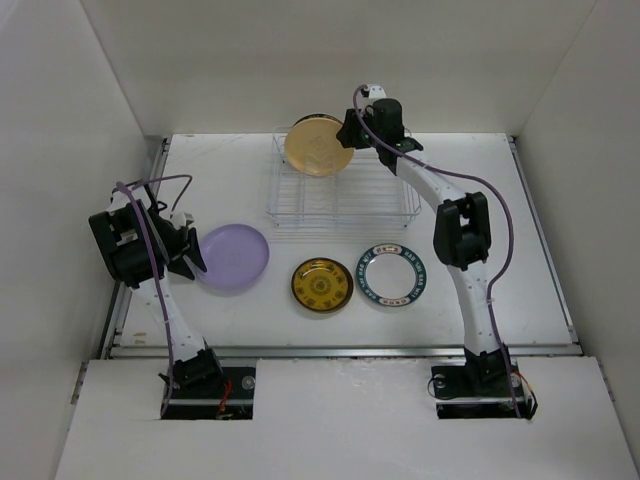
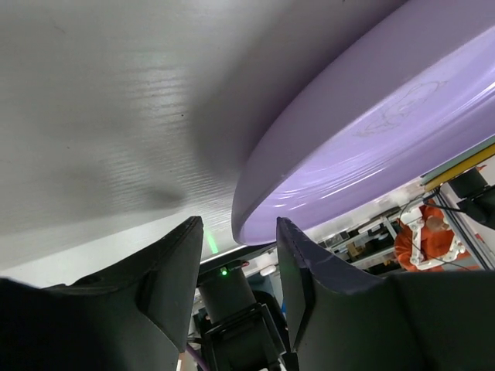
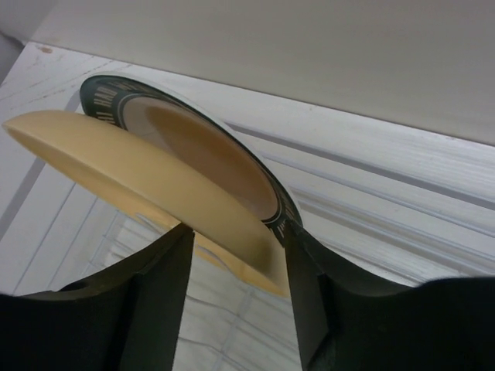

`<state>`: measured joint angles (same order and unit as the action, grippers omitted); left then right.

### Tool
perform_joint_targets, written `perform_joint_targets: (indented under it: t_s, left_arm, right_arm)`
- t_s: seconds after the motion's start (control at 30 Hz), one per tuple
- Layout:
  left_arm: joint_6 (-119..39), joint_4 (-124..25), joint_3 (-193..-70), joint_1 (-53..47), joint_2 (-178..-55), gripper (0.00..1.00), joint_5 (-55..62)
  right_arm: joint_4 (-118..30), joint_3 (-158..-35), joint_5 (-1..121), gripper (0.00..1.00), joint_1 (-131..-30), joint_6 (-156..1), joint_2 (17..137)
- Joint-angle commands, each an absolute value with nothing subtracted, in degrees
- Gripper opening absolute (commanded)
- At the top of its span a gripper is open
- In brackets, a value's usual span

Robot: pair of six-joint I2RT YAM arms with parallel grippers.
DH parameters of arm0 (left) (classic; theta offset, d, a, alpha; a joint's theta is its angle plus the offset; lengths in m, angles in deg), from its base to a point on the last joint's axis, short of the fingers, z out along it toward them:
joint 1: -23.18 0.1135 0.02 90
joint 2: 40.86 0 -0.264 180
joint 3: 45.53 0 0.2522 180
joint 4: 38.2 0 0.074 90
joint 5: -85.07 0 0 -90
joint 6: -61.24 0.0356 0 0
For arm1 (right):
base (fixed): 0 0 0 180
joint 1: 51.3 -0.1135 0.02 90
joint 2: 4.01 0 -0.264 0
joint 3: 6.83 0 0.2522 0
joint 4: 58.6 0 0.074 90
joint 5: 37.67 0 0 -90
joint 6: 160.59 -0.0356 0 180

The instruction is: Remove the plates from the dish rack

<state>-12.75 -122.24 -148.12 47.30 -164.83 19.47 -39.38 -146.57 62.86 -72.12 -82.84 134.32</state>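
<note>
Plates lie unloaded on the white table (image 1: 480, 200) nearest the arms: a round lavender plate (image 1: 233, 257) at left, its rim at the mouth of the left gripper (image 1: 193, 254), whose fingers stand apart; beside it a small dark-gold patterned plate (image 1: 322, 284) and a white plate with a teal patterned rim (image 1: 391, 275). Beyond, at the far end of the silver wire dish rack (image 1: 340, 205), a larger pale yellow plate (image 1: 318, 146) stands upright, the right gripper (image 1: 347, 135) closing on its rim, a dark-rimmed plate (image 3: 108, 97) just behind it.
</note>
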Motion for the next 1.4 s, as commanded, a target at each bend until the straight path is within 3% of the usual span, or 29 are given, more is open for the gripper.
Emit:
perform_joint_targets:
  t_s: [0.0, 0.07, 0.1, 0.17, 0.37, 0.67, 0.8, 0.97, 1.13, 1.37]
  left_arm:
    - [-12.3, -123.5, -148.0, 47.4, -162.2, 0.4, 19.1]
    - [-12.3, -123.5, -147.4, 47.4, -162.2, 0.4, 19.1]
    - [-12.3, -123.5, -147.4, 47.4, -162.2, 0.4, 19.1]
    - [-12.3, -123.5, -147.4, 47.4, -161.7, 0.4, 19.1]
    - [-11.3, -124.0, -147.4, 47.4, -161.2, 0.4, 22.1]
    - [-10.7, -124.0, -147.4, 47.4, -160.7, 0.41, 23.5]
    - [-10.7, -124.0, -147.4, 47.4, -160.1, 0.41, 23.5]
    - [-10.7, -125.2, -148.9, 47.4, -158.0, 0.5, 23.5]
    - [-14.9, -123.3, -152.6, 47.4, -152.2, 0.53, 19.9]
    - [-26.7, -112.7, -153.2, 47.4, -141.2, 0.55, 6.4]
  right_arm:
    - [-45.4, -149.4, 57.8, 0.54, -72.8, -83.2, 135.0]
    - [-46.1, -148.8, 58.8, 0.45, -72.8, -83.2, 135.0]
    - [-46.2, -148.8, 59.4, 0.33, -72.8, -83.2, 135.0]
    - [-46.2, -148.3, 59.4, 0.25, -73.4, -83.2, 134.2]
    - [-50.7, -139.3, 57.3, 0.15, -73.4, -79.6, 125.7]
    - [-54.0, -138.2, 52.2, 0.01, -74.4, -78.0, 118.2]
    - [-54.0, -138.8, 49.7, 0.0, -76.2, -78.0, 115.7]
    - [-49.2, -137.7, 53.7, 0.0, -80.8, -79.1, 112.5]
    - [-33.9, -139.9, 66.7, 0.0, -86.0, -81.6, 113.7]
    - [-16.4, -146.7, 71.8, 0.0, -92.1, -85.3, 122.3]
